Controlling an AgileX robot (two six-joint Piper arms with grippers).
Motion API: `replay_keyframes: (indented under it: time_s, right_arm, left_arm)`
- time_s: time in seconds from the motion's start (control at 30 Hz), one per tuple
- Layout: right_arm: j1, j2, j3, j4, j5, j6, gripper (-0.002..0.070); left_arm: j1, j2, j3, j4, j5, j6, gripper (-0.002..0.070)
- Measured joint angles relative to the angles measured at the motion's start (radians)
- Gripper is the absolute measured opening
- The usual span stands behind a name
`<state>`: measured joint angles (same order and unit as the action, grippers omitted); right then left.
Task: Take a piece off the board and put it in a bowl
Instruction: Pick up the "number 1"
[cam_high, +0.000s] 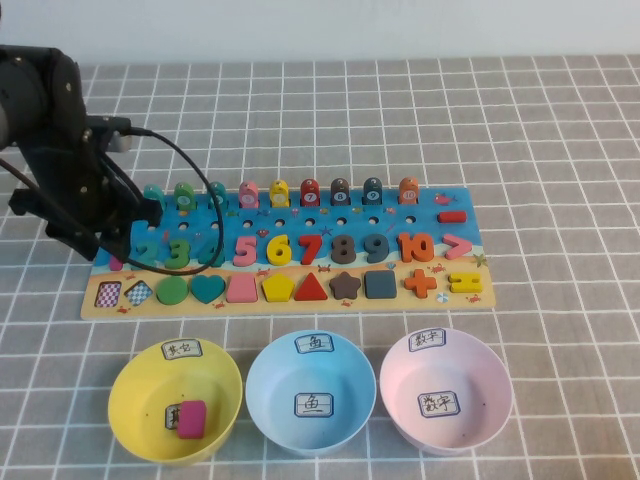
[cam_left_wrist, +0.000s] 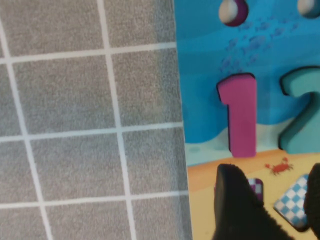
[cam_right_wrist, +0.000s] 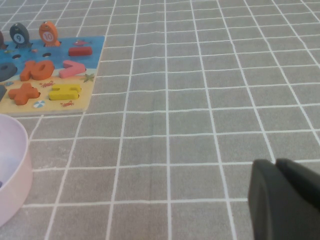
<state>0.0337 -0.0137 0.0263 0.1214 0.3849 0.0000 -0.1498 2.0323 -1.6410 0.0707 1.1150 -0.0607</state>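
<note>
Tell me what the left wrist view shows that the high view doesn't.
Only the left wrist view shows the magenta 1 whole in its slot, with the open left pincer near it. Only the high view shows the pink bowl, yellow bowl and blue bowl. Both show the board. The right pincer appears in neither.

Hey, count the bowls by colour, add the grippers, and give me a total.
Yellow bowl: 1
Light blue bowl: 1
Pale pink bowl: 1
Left gripper: 1, jaws open over the board's left end
Right gripper: 1, above the mat beyond the board's right end
Total: 5
</note>
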Motion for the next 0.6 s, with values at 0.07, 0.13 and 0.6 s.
replay_keyframes:
  time_s: [0.07,0.13,0.6]
  right_arm:
    - [0.000,0.000,0.000,0.000,0.000,0.000,-0.0018]
    - [0.000,0.000,0.000,0.000,0.000,0.000,-0.0018]
    - [0.000,0.000,0.000,0.000,0.000,0.000,-0.0018]
  left_arm:
    - [0.000,0.011,0.000,0.003,-0.002,0.000,0.0263]
    - [0.000,0.020,0.000,0.005,-0.002,0.000,0.0263]
    - [0.000,0.044,0.000,0.026,-0.045,-0.003,0.0264]
